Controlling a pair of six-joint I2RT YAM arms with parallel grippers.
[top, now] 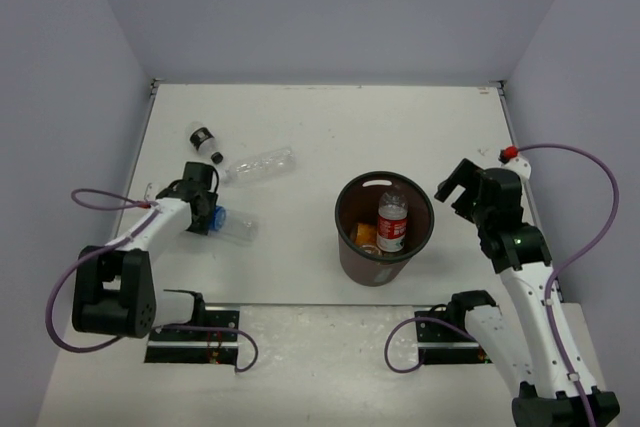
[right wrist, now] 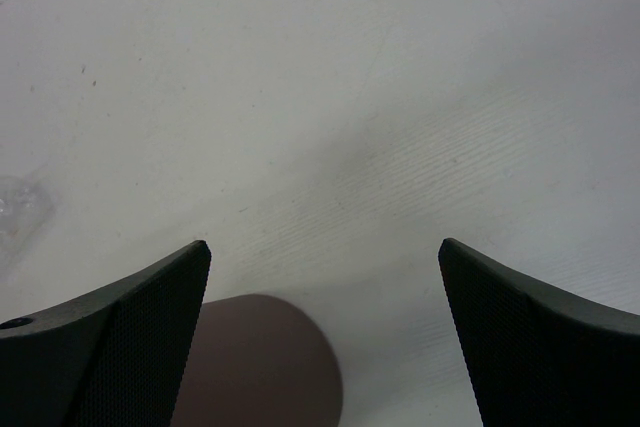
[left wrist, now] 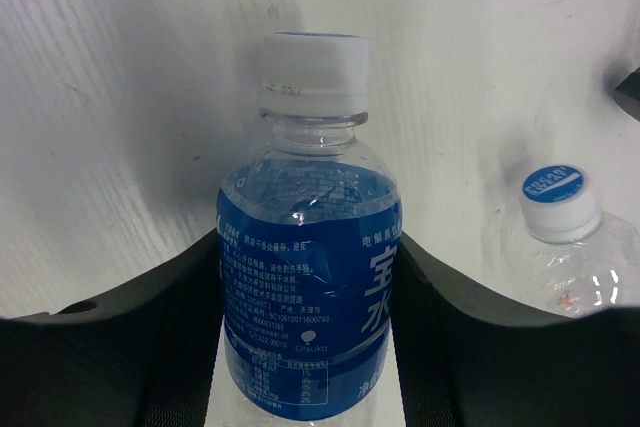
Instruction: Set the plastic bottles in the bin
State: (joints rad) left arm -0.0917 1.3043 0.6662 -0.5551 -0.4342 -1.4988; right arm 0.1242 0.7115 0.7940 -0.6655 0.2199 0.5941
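A clear bottle with a blue label (left wrist: 308, 297) and white cap lies on the table at the left (top: 232, 224). My left gripper (left wrist: 308, 242) (top: 208, 215) is shut on its body, one finger pressed against each side. A label-free clear bottle (top: 258, 165) with a blue cap (left wrist: 553, 192) lies just beyond it. A black-labelled bottle (top: 203, 139) lies farther back. The dark round bin (top: 352, 252) (right wrist: 260, 362) stands mid-table, holding a red-labelled bottle (top: 392, 224) and an orange packet (top: 367, 238). My right gripper (top: 452, 192) (right wrist: 324, 243) hangs open and empty beside the bin's right rim.
White walls close the table in at the back, left and right. A red-capped fitting (top: 510, 154) with a purple cable sits at the right edge behind the right arm. A purple cable (top: 100, 197) loops off the left arm.
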